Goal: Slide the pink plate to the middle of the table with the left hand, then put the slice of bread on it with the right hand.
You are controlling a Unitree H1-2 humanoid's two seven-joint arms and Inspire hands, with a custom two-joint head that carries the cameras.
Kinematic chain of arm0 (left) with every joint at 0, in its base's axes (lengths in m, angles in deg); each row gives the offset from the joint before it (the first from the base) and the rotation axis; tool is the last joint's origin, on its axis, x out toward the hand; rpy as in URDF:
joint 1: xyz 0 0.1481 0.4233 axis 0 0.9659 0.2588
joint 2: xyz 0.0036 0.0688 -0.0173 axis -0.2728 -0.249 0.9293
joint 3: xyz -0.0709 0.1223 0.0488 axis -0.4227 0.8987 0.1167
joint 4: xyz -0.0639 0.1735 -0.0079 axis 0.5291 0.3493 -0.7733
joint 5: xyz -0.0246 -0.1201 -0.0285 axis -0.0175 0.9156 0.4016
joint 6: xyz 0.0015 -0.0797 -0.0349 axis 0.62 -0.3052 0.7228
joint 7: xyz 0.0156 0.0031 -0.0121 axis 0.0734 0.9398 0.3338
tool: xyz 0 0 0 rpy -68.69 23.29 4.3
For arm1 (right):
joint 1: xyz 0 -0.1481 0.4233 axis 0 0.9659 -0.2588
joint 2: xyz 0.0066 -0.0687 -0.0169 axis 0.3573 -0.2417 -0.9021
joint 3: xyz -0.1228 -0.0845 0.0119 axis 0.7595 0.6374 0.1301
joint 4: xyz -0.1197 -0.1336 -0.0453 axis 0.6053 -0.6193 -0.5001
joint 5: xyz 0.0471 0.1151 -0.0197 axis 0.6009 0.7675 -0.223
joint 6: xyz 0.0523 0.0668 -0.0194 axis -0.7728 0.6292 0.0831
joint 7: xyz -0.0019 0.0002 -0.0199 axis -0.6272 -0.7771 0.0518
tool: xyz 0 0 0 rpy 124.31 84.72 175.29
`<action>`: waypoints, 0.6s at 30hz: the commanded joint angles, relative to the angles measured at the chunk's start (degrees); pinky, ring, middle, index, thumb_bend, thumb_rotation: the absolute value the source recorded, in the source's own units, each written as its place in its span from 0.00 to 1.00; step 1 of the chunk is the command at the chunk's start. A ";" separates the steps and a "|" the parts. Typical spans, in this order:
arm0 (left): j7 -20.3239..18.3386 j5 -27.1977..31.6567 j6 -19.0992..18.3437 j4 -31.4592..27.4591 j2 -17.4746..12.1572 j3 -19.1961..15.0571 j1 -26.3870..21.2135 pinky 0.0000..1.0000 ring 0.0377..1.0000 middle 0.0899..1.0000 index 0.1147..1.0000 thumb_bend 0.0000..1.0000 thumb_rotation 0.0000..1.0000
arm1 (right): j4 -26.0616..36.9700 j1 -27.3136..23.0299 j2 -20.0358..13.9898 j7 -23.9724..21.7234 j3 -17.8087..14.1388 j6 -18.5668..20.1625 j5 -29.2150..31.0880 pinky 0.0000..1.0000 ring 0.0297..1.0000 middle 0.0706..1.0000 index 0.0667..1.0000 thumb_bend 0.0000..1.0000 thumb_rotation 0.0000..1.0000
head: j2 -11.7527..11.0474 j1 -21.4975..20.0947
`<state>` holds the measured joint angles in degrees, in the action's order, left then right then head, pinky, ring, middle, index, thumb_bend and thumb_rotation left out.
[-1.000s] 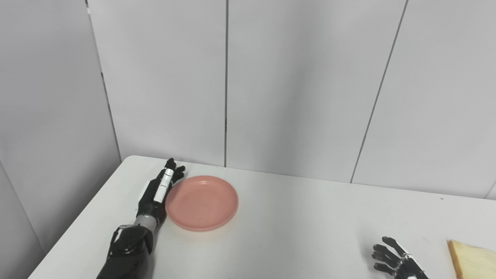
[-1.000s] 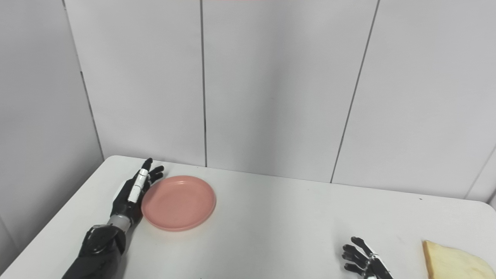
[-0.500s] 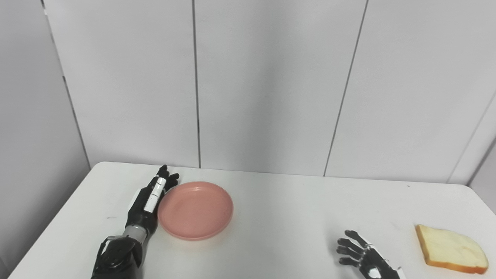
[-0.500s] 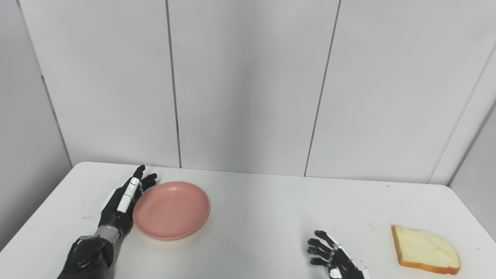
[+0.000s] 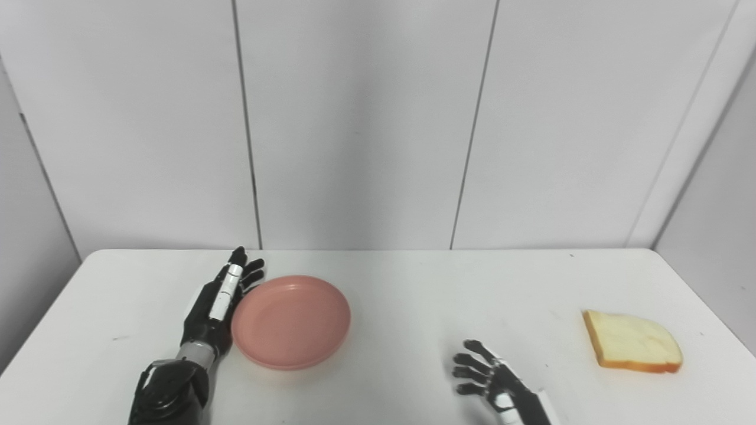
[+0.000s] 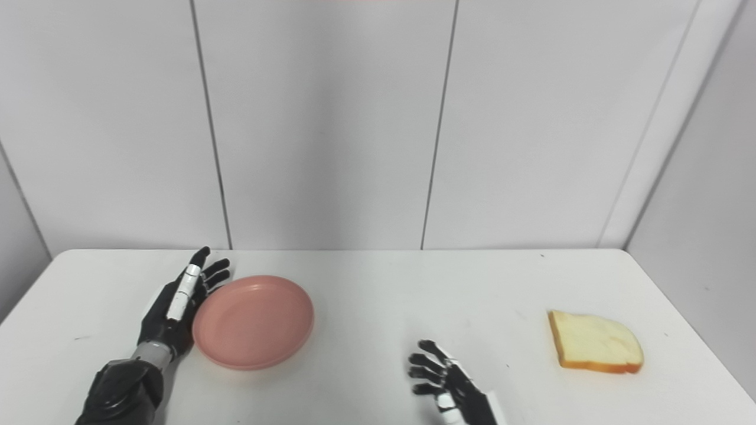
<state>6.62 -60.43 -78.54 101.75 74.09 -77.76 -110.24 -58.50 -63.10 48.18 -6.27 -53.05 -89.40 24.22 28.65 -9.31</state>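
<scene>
Left eye view: you see the pink plate (image 5: 291, 321) lying flat on the white tabletop (image 5: 401, 295), left of the tabletop's middle. Your left robot hand (image 5: 215, 307) lies along the plate's left rim, fingers (image 5: 236, 273) stretched out straight toward the wall panels (image 5: 354, 118), edge-on and pressed against or just beside the rim; it grips nothing. Your right robot hand (image 5: 490, 386) sits near the front edge, well to the right of the plate, with its fingers spread apart and empty, palm low over the tabletop. You find the slice of bread (image 5: 631, 349) lying flat far to the right of the plate, beyond the right robot hand and apart from it.
</scene>
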 commanded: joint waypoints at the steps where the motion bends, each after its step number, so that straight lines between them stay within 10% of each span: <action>1: 0.72 -0.69 -0.63 -3.01 0.08 0.48 -1.64 0.83 0.87 0.84 0.95 0.86 0.83 | -3.24 4.06 2.61 1.07 1.69 1.82 -0.37 0.70 0.75 0.78 0.84 0.91 1.00 | 0.23 -0.61; 18: 1.69 0.20 -5.85 -10.13 5.02 1.67 2.82 0.83 0.87 0.85 0.96 0.87 0.87 | -0.64 3.36 6.11 4.00 5.60 4.63 -5.29 0.73 0.78 0.80 0.86 0.85 1.00 | 1.17 -8.39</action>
<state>7.94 -60.30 -84.21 93.41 78.58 -76.30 -106.38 -57.15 -62.47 51.59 -3.14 -48.82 -85.42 18.60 29.79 -17.75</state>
